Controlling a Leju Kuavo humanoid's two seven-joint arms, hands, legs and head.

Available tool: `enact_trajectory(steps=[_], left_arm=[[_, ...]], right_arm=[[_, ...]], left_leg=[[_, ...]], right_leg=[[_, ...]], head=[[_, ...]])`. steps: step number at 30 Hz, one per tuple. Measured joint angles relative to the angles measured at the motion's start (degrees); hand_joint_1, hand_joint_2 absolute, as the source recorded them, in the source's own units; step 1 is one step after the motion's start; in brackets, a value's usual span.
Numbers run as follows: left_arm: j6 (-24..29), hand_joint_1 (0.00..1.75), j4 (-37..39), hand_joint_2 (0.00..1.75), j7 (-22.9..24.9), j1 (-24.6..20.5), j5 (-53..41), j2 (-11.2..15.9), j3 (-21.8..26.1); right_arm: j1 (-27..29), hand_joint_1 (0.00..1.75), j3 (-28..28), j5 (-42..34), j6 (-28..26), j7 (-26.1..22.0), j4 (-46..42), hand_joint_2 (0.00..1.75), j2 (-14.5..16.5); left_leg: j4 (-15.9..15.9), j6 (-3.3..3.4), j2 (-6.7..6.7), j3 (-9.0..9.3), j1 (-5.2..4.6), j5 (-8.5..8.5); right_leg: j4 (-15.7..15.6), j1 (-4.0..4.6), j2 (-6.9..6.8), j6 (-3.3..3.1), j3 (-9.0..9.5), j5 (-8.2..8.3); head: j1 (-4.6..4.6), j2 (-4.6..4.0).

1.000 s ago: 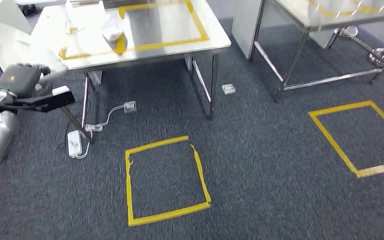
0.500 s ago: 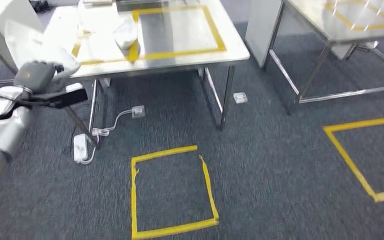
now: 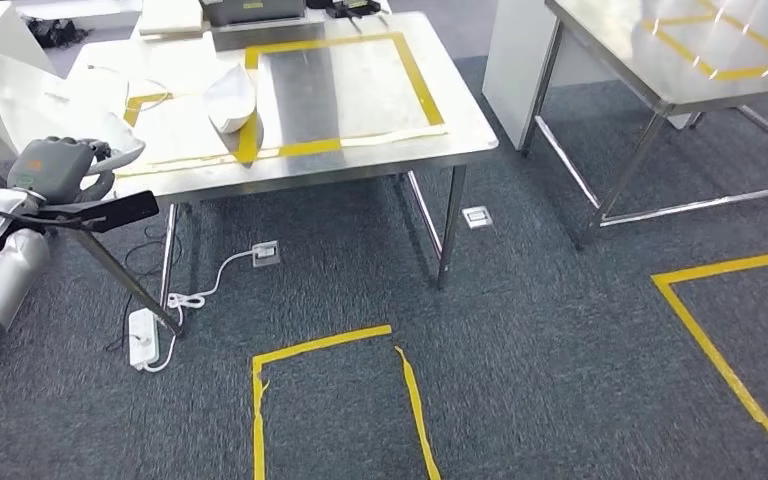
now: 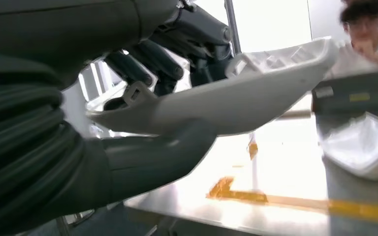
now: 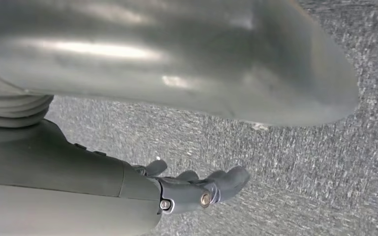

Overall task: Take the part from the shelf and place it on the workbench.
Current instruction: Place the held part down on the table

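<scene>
My left hand [image 3: 55,172] is raised at the left of the head view, just short of the workbench's left front corner, and grips a white moulded part [image 3: 55,100]. In the left wrist view the part [image 4: 236,98] lies across the thumb [image 4: 152,157] with the dark fingers [image 4: 147,59] over it. The steel workbench [image 3: 465,135] carries a yellow tape rectangle [image 3: 415,75] and another white part [image 3: 232,92], which in the wrist view lies past the held one as a second part [image 4: 364,147]. My right hand [image 5: 197,189] hangs over the carpet, fingers loosely apart, holding nothing.
A second steel table [image 3: 650,60] stands at the right. Yellow tape squares [image 3: 330,345] [image 3: 730,330] mark the carpet. A power strip with cable [image 3: 142,335] lies under the workbench's left legs, with a floor socket [image 3: 476,216] beside its right leg. A person [image 4: 369,29] sits behind the workbench.
The whole picture has shifted: the camera has moved, and the workbench shows more fully and lower in view. My left hand still holds the white part at the left.
</scene>
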Motion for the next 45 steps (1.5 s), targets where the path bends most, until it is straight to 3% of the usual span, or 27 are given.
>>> enact_trajectory(steps=[2,4,5,7,9,10,11,14,15,16,19,20,22,24,26,27,29,30,31,33,35,37,39,41,42,43,45], left_arm=[[0.0,1.75,-0.3,1.75,-0.1,0.0,0.0,0.1,0.0],[0.1,1.75,-0.6,1.75,-0.1,-0.3,0.0,0.0,0.0],[0.1,1.75,-0.7,1.75,-0.1,-0.4,0.0,-0.1,0.0],[0.1,1.75,-0.7,1.75,-0.2,-0.4,-0.1,-0.5,0.0],[0.1,1.75,-0.7,1.75,-0.2,-0.3,-0.2,-1.1,0.0],[0.1,1.75,-0.7,1.75,-0.1,-0.2,-0.2,-1.4,0.0],[0.1,1.75,-0.7,1.75,-0.1,-0.2,-0.2,-1.5,0.0],[0.1,1.75,-0.6,1.75,-0.1,-0.1,-0.2,-1.7,0.0],[0.2,1.75,-0.7,1.75,-0.1,-0.1,-0.2,-1.6,0.0],[0.2,1.75,-0.9,1.75,-0.1,-0.2,-0.2,-1.5,0.0],[0.5,1.75,-1.4,1.75,-0.1,-0.8,-0.2,-1.1,0.0],[0.5,1.75,-1.4,1.75,-0.1,-1.1,-0.2,-0.9,0.0],[0.6,1.75,-1.4,1.75,-0.1,-1.2,-0.2,-0.8,0.0],[0.6,1.75,-1.2,1.75,-0.2,-0.6,-0.2,-0.6,0.0],[0.7,1.75,-1.2,1.75,-0.3,0.0,-0.2,-0.6,0.0],[0.7,1.75,-1.2,1.75,-0.4,0.1,-0.2,-0.5,0.0],[0.7,1.75,-1.1,1.75,-0.5,0.3,-0.2,-0.4,0.0],[0.7,1.75,-1.0,1.75,-0.5,0.4,-0.3,-0.4,0.0],[0.7,1.75,-0.9,1.75,-0.5,0.6,-0.3,-0.3,0.0],[0.8,1.75,-0.9,1.75,-0.7,0.9,-0.3,-0.3,0.0],[1.0,1.75,-1.1,1.75,-0.8,1.0,-0.2,-0.2,0.0],[1.2,1.75,-1.2,1.75,-0.9,1.0,-0.2,-0.3,0.0],[1.2,1.75,-1.2,1.75,-0.9,1.2,-0.2,-0.4,0.0],[1.2,1.75,-1.2,1.75,-1.0,1.5,-0.2,-0.5,0.0],[1.2,1.75,-1.2,1.75,-1.0,1.6,-0.2,-0.5,0.0],[1.2,1.75,-1.2,1.75,-1.0,1.6,-0.2,-0.6,0.0],[1.1,1.75,-1.1,1.75,-0.9,1.6,-0.2,-1.0,0.0]], right_arm=[[-0.2,0.0,0.0,0.0,0.0,-0.1,0.0,0.0,-0.1],[-0.6,0.0,0.0,-0.1,-0.1,-0.1,0.0,0.0,-0.1],[-0.7,0.0,0.0,-0.1,-0.1,0.0,0.0,0.0,-0.1],[-0.6,0.0,0.0,-0.4,-0.1,0.0,0.0,0.0,-0.1],[-0.3,0.0,0.0,-0.7,-0.3,-0.1,0.0,0.0,-0.1],[-0.2,0.0,0.0,-0.7,-0.3,-0.1,0.0,0.0,-0.1],[-0.2,0.0,0.0,-0.7,-0.4,-0.2,0.0,0.0,-0.1],[0.0,0.0,0.0,-0.6,-0.4,-0.4,0.0,0.0,-0.3],[0.0,0.0,0.0,-0.5,-0.4,-0.4,0.0,0.0,-0.4],[0.0,0.0,0.0,-0.5,-0.4,-0.4,0.0,0.0,-0.5],[-0.2,0.0,0.0,-0.5,-0.4,-0.6,0.0,0.0,-0.5],[-0.3,0.0,0.0,-0.5,-0.5,-0.6,0.0,0.0,-0.6],[-0.3,0.0,0.0,-0.5,-0.5,-0.7,0.0,0.0,-0.6],[-0.2,0.0,0.0,-0.5,-0.4,-0.8,0.0,0.0,-0.5],[0.0,0.0,0.0,-0.5,-0.4,-0.9,0.0,0.0,-0.4],[0.0,0.0,0.0,-0.5,-0.4,-0.9,0.0,0.0,-0.3],[0.0,0.0,0.0,-0.5,-0.5,-0.9,0.0,0.0,-0.3],[0.0,0.0,0.0,-0.5,-0.5,-0.9,0.0,0.0,-0.3],[-0.1,0.0,0.0,-0.5,-0.6,-0.9,0.0,0.0,-0.4],[-0.1,0.0,0.0,-0.6,-0.7,-1.0,0.0,0.0,-0.4],[-0.2,0.0,0.0,-0.6,-0.7,-1.0,0.0,0.0,-0.4],[-0.3,0.0,0.0,-0.6,-0.7,-1.0,0.0,0.0,-0.4],[-0.2,0.0,0.0,-0.6,-0.8,-1.0,0.0,0.0,-0.4],[-0.1,0.0,0.0,-0.6,-0.8,-1.0,0.0,0.0,-0.4],[-0.1,0.0,0.0,-0.6,-0.8,-1.0,0.0,0.0,-0.4],[-0.1,0.0,0.0,-0.6,-0.8,-1.0,0.0,0.0,-0.4],[0.1,0.0,0.0,-0.6,-0.8,-0.9,0.0,0.0,-0.4]], left_leg=[[-0.1,1.17,-0.24,0.95,0.06,-0.31],[-0.1,2.08,-0.7,2.25,0.2,-1.43],[-0.1,2.44,-0.89,3.07,0.19,-2.15],[-0.2,2.93,-1.29,4.93,-0.03,-3.94],[-0.1,3.19,-1.79,7.16,-0.34,-5.81],[-0.2,3.26,-1.96,8.38,-0.54,-6.73],[-0.2,3.3,-2.05,9.6,-0.78,-7.66],[-0.4,3.2,-2.05,12.13,-1.15,-9.93],[-0.5,2.99,-2.25,12.63,-1.16,-10.7],[-0.4,2.73,-2.43,13.42,-1.21,-11.01],[1.6,1.73,-2.55,14.46,-1.03,-10.61],[3.5,1.42,-2.48,13.57,-0.96,-10.59],[9.1,0.91,-2.33,10.17,-0.76,-12.01],[13.8,0.32,-2.24,5.93,-0.39,-15.51],[13.4,-0.32,-2.1,3.71,0.07,-17.65],[11.0,-0.74,-2.01,3.65,0.35,-16.67],[4.1,-1.63,-1.54,4.37,1.04,-10.01],[1.7,-1.54,-1.32,4.78,1.2,-7.13],[0.3,-1.12,-1.15,4.99,1.29,-5.05],[0.1,0.35,-1.21,5.41,1.23,-4.99],[0.1,1.25,-1.42,6.17,1.31,-5.51],[-0.1,1.84,-1.56,7.42,1.21,-6.56],[-0.2,2.13,-1.64,8.96,0.96,-7.95],[-0.3,2.22,-1.75,10.89,0.65,-9.56],[-0.3,2.21,-1.78,12.03,0.49,-10.44],[-0.3,2.19,-1.75,13.16,0.34,-11.31],[-0.3,1.96,-1.9,15.09,0.07,-12.97]], right_leg=[[2.0,0.2,-0.18,0.69,0.17,1.01],[8.6,0.19,-0.26,1.2,-3.71,4.19],[12.4,0.13,-0.26,1.4,-6.64,4.55],[17.0,0.11,-0.26,1.59,-11.87,0.92],[16.7,0.24,-0.25,1.43,-15.11,-5.07],[15.0,0.4,-0.25,1.05,-15.85,-6.44],[12.1,0.69,-0.25,0.39,-16.09,-5.54],[2.2,2.11,0.07,-2.22,-14.9,7.58],[0.5,2.41,0.38,-2.57,-14.23,10.74],[-0.4,2.5,0.63,-2.48,-13.55,11.83],[-1.9,2.32,0.69,-2.5,-11.07,11.47],[-2.1,2.17,0.62,-2.73,-10.27,11.38],[-2.2,1.75,0.41,-2.96,-8.96,10.95],[-2.1,1.31,0.34,-2.6,-8.08,10.06],[-2.0,0.65,0.43,-1.92,-7.04,8.88],[-1.8,0.28,0.47,-1.53,-6.45,8.15],[-1.0,-0.18,0.54,-0.59,-5.6,6.39],[-0.7,-0.22,0.58,-0.12,-5.4,5.57],[-0.6,-0.16,0.6,0.35,-5.25,4.88],[-0.1,-0.07,0.58,1.06,-5.01,4.69],[3.2,-0.18,0.31,1.51,-6.51,5.85],[9.7,-0.29,-0.02,1.86,-11.04,5.95],[15.1,-0.24,-0.13,2.01,-16.06,2.87],[15.3,-0.1,-0.13,1.75,-18.77,0.15],[13.0,0.05,-0.13,1.38,-19.03,0.8],[9.7,0.29,-0.13,0.83,-18.77,3.28],[2.7,1.04,0.05,-0.4,-17.81,10.89]], head=[[0.08,0.0],[0.29,0.0],[0.45,0.0],[0.67,0.0],[0.78,0.0],[0.85,0.0],[0.94,0.0],[0.95,0.0],[0.93,0.0],[0.9,0.0],[0.98,0.0],[0.89,0.0],[0.65,0.0],[0.53,0.0],[0.49,0.0],[0.49,0.0],[0.31,0.0],[0.2,0.0],[0.13,0.0],[0.24,0.0],[0.57,0.0],[0.92,0.0],[1.11,0.0],[1.21,0.0],[1.26,0.0],[1.29,0.0],[1.32,0.0]])
